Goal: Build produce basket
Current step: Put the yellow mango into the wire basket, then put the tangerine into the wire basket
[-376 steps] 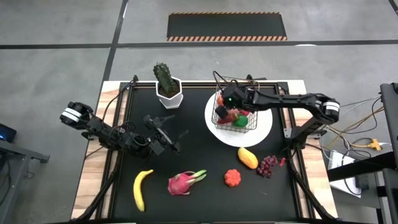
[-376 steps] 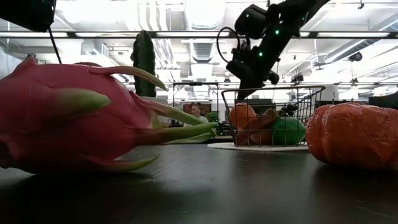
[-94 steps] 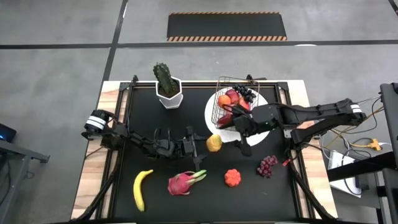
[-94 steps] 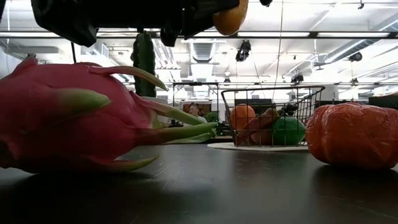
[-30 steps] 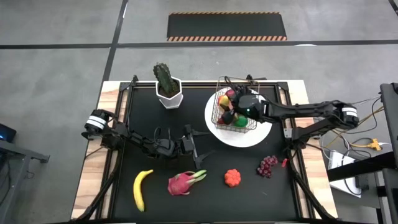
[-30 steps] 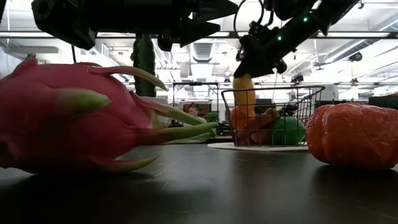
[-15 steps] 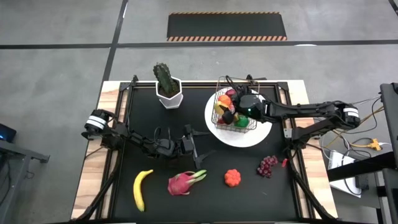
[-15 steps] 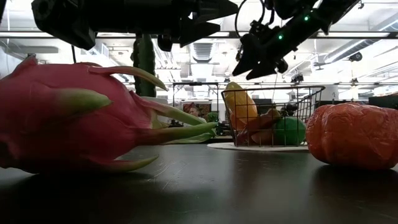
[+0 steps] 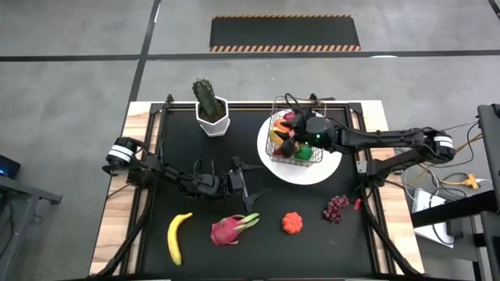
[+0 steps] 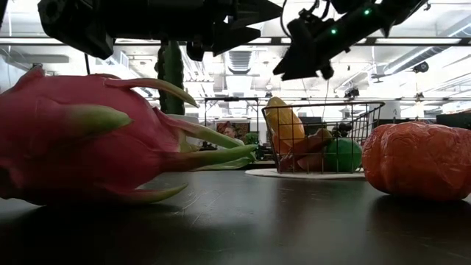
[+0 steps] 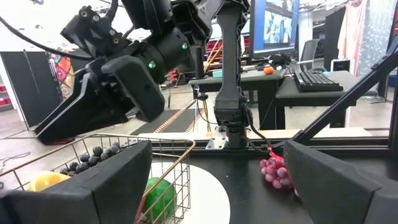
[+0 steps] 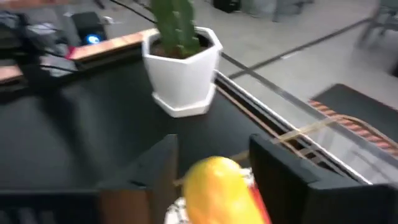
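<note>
Lying near the bench's (image 9: 156, 179) near-left corner is the banana (image 9: 176, 236), with the dragon fruit (image 9: 231, 229) just right of it. Behind them the left end effector (image 9: 251, 179) hovers above the bench, fingers spread wide and empty. Farther right an orange fruit (image 9: 292, 223) and the grapes (image 9: 336, 208) sit on the near side. At far right, the basket (image 9: 294, 139) stands on a white plate (image 9: 328, 165), holding a yellow mango (image 10: 283, 126); the right end effector (image 9: 298, 131) hangs over it, fingers parted, gripping nothing.

mango (image 12: 219, 186) between pincer fingers (image 12: 283, 163) (parted) | cactus pot (image 12: 182, 70) beyond
</note>
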